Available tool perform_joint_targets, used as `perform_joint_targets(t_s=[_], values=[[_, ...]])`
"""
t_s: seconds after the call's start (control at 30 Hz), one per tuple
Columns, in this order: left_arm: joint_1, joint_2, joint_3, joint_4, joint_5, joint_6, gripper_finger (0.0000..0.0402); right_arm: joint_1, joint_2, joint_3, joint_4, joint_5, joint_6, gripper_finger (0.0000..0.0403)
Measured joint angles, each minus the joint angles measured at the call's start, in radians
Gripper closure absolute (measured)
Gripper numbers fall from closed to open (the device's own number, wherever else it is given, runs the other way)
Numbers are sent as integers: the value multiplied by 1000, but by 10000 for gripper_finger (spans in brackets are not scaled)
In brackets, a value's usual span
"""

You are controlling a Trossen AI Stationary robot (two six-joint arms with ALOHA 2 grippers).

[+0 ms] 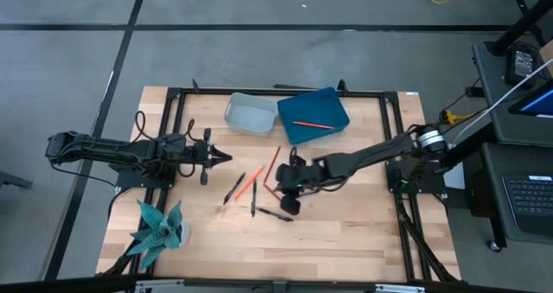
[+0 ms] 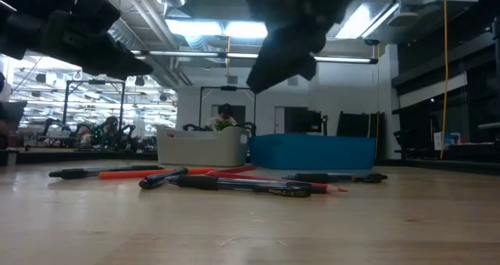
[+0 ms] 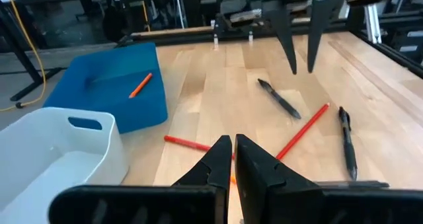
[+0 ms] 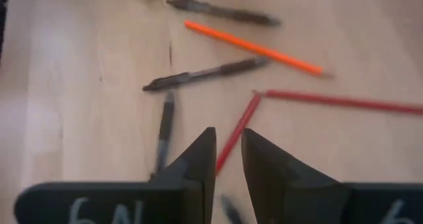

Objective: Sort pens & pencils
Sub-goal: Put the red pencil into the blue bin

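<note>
Several black pens (image 1: 253, 198) and red to orange pencils (image 1: 249, 182) lie flat and scattered on the wooden table's middle. One orange pencil (image 1: 313, 123) lies in the blue bin (image 1: 333, 103). My right gripper (image 1: 285, 192) hangs above the scatter, slanting down, its fingers (image 3: 294, 52) a little apart with nothing between them. In the right wrist view a red pencil (image 4: 236, 135) shows on the table below its gap, with pens (image 4: 205, 75) beyond. My left gripper (image 3: 233, 159) waits shut at the table's left, above the wood.
A white bin (image 1: 251, 114) stands beside the blue bin at the table's far edge. A teal plant-like object (image 1: 160, 228) sits at the near left corner. Bare wood lies along the near edge and to the right of the scatter.
</note>
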Motion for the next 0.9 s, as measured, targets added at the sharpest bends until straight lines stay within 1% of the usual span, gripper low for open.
perform_joint_targets(t_s=[0.07, 0.17, 0.33, 0.43, 0.63, 0.9], values=[[0, 0, 0, -1, 11, 0, 388, 0, 34, 70, -88, -24, 60, 328], [0, 0, 0, -11, 21, 8, 388, 3, 86, 143, -172, -63, 121, 328], [0, 0, 0, -20, 23, 26, 388, 4, 175, 223, -207, -171, 182, 328], [0, 0, 0, -23, 37, 27, 388, 4, 214, 233, -224, -207, 210, 328], [0, 0, 0, -24, 38, 45, 388, 3, 234, 236, -239, -207, 262, 328], [0, 0, 0, -16, 38, 53, 388, -1, 235, 236, -250, -201, 252, 328]])
